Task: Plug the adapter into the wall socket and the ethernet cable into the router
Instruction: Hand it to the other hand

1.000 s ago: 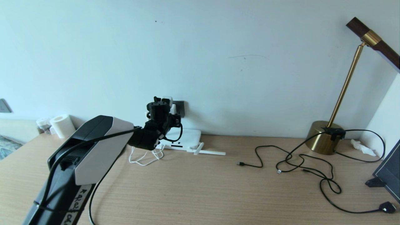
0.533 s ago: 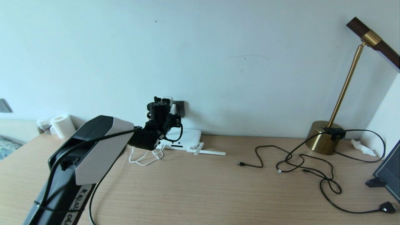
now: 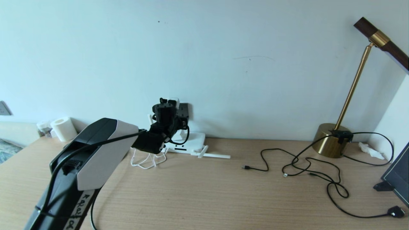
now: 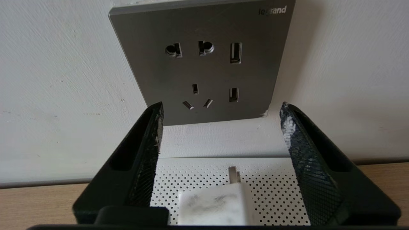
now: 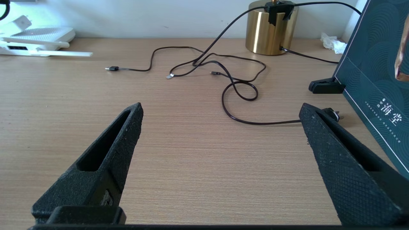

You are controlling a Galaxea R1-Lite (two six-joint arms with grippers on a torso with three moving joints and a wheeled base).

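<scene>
Lying between the spread left pincer (image 4: 220,124) fingers, the adapter (image 4: 212,206) sits unplugged.

Wall socket (image 4: 204,60): dark grey plate with a brushed, satin metallic look; pin holes showed bright metal edges. Wall (image 4: 57,80): white, matt, faintly rough paint. Router (image 4: 265,188): white matt plastic, its top perforated with fine round holes. Adapter (image 4: 212,207): white smooth plastic, smudged grey, with one bright metal prong. Left pincer (image 4: 220,134): black matt plastic; finger pads (image 4: 306,150) carried a rough cross-hatched texture. Right pincer (image 5: 220,127): the same black grainy finish. Counter (image 5: 191,153): light wood grain, matt. Lamp base (image 5: 270,30), at 1 o'clock on the counter: polished brass, glossy.
</scene>
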